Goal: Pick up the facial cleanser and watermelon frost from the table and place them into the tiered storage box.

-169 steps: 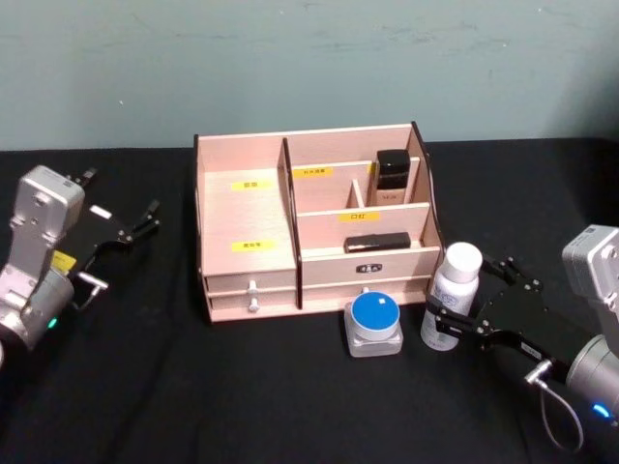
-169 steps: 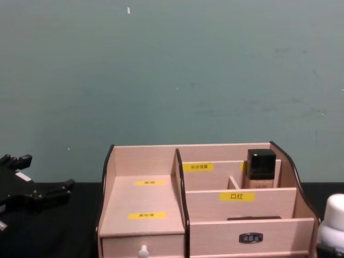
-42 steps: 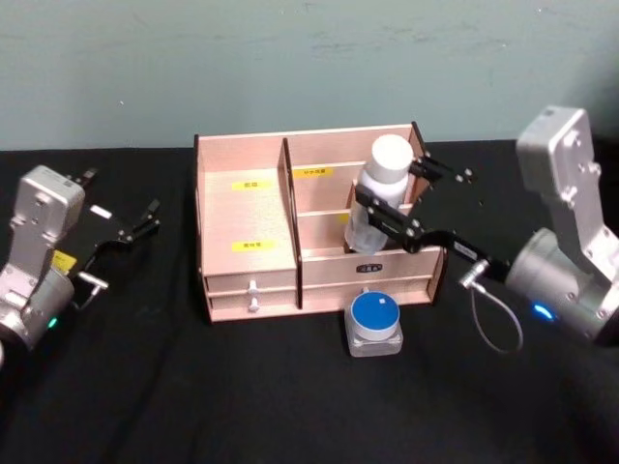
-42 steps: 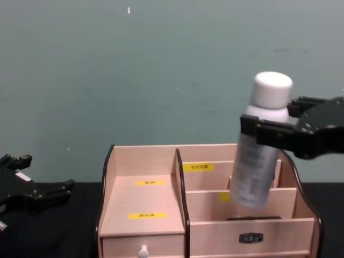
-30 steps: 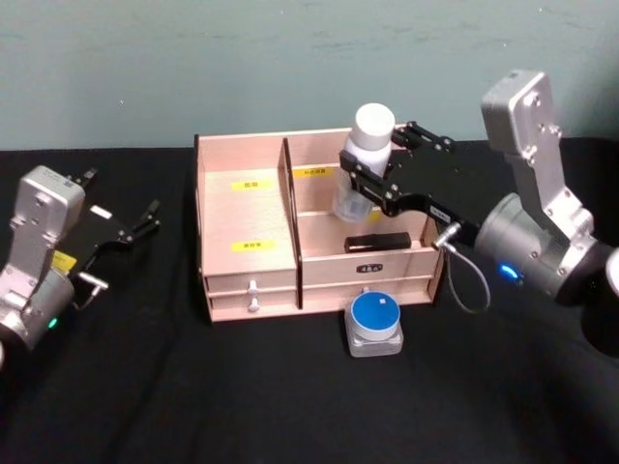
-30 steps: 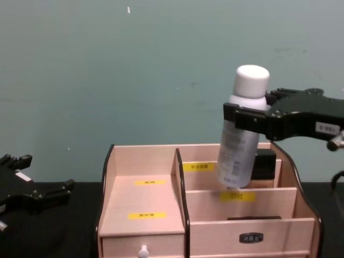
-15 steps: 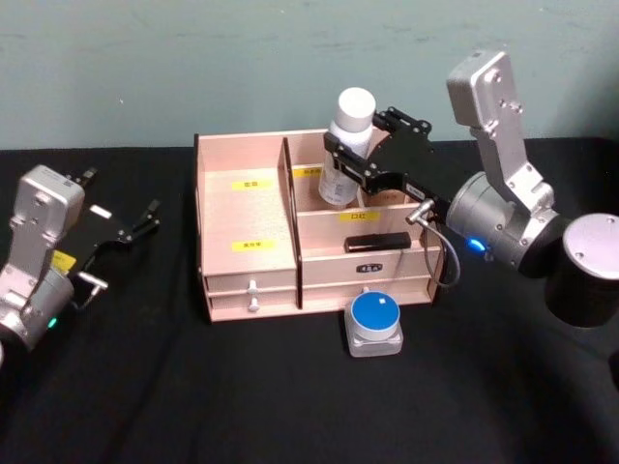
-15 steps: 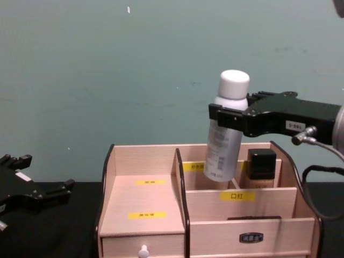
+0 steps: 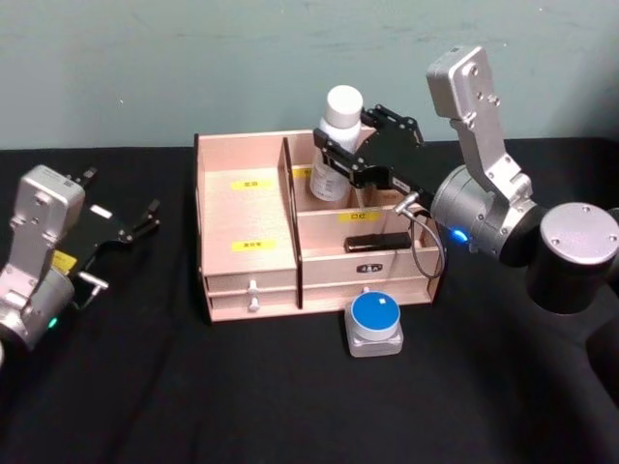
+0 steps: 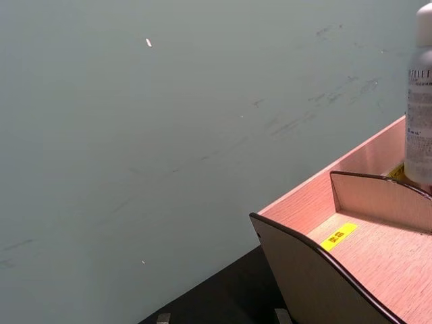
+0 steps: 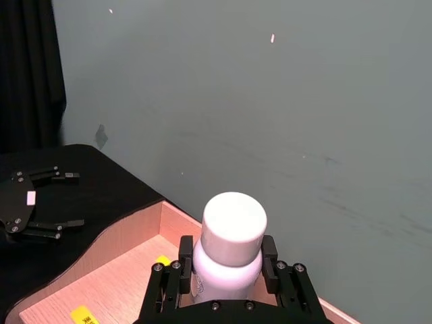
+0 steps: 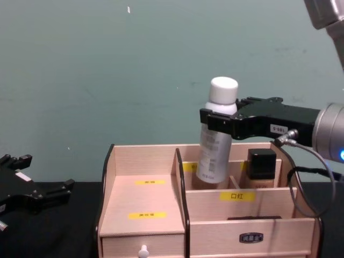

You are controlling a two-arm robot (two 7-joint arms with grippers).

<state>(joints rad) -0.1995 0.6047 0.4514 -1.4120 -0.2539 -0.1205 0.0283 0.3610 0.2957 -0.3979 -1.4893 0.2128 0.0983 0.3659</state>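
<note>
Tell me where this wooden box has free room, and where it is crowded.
Free: the single flat shelf of the tiered storage box, between left wall and centre divider; probably the back compartment under the white bottle held by the right gripper. Crowded: the back right corner (black-capped bottle) and the front tier (flat black case). Left gripper: parked aside.

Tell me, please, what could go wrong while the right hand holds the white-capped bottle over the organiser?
The white-capped bottle sits tilted in the right hand, so its base could catch the tall divider or, if released, topple against the black-capped bottle. The blue-lidded jar stands close in front of the tiered storage box, leaving little room for a grasp.
</note>
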